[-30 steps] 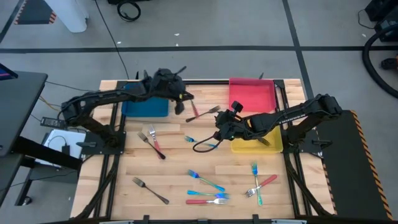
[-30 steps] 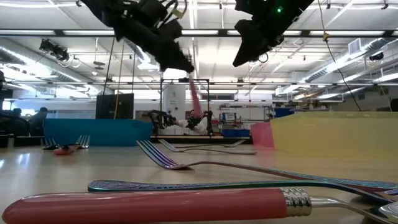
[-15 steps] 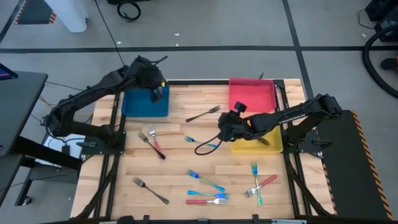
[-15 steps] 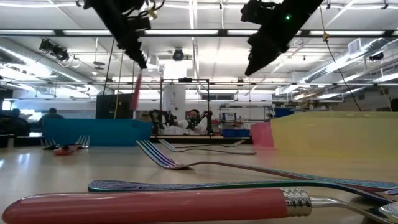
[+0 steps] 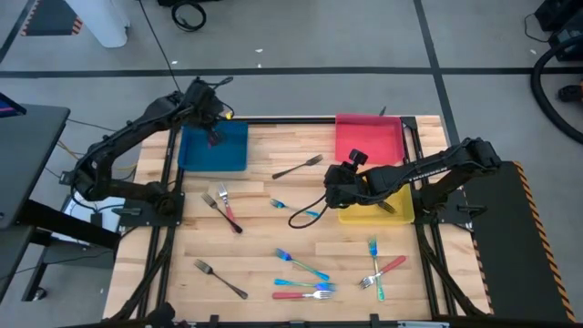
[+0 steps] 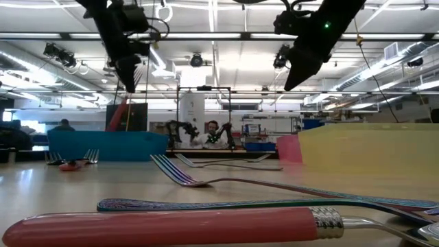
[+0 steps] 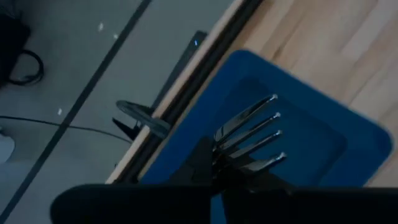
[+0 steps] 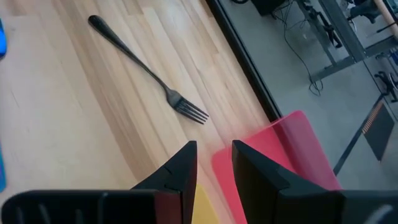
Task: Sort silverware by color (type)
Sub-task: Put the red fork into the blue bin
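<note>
Forks lie scattered over the desk point(image 5: 264, 241) from above; the left gripper point(image 5: 213, 128) hangs over the blue tray point(image 5: 232, 155), jaws clamped on a red-handled fork point(image 5: 212, 137). Low down, that fork point(image 6: 118, 115) dangles above the tray. Right wrist: right gripper point(image 8: 213, 163), jaws apart and empty, near a dark fork point(image 8: 149, 70) and the red tray point(image 8: 292, 149)
</note>
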### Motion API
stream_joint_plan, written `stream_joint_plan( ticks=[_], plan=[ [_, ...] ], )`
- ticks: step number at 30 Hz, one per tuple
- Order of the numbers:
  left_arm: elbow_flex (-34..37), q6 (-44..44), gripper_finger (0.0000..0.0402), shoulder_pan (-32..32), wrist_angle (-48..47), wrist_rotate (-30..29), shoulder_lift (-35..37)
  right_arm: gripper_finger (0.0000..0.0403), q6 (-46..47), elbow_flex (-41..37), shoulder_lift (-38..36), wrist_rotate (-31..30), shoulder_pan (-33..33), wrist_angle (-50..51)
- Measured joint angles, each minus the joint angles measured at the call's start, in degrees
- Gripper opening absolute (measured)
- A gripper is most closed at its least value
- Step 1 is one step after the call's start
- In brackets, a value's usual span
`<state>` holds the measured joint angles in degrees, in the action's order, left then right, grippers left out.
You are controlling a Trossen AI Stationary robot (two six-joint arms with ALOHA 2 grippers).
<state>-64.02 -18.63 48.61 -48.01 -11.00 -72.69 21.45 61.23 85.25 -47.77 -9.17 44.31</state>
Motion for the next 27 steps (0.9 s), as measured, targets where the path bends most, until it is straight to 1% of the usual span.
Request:
stream_joint_plan(
  ticks=[3,10,16,22,27],
  plan=[
    [1.35,-1.34,0.0013,1.10,0.26,0.12,-1.32,0.0108,-0.17,0.00,0.00,0.00,0.00,0.00],
    [3.59,-3.17,0.0013,1.08,-0.13,0.06,-5.35,0.0108,-3.36,0.00,0.00,-0.23,0.00,0.33],
    [3.61,-3.32,0.0013,1.10,-0.09,-0.58,-9.26,0.0108,-4.87,0.02,-0.02,-1.02,0.46,3.84],
    [3.59,-2.76,0.0013,1.10,-0.11,-0.88,-12.90,0.0108,0.77,0.02,-0.02,-6.09,2.70,12.11],
    [3.59,-1.21,0.0014,1.10,0.01,-1.04,-15.40,0.0108,6.21,0.02,-0.02,-6.32,5.47,17.70]
  ],
)
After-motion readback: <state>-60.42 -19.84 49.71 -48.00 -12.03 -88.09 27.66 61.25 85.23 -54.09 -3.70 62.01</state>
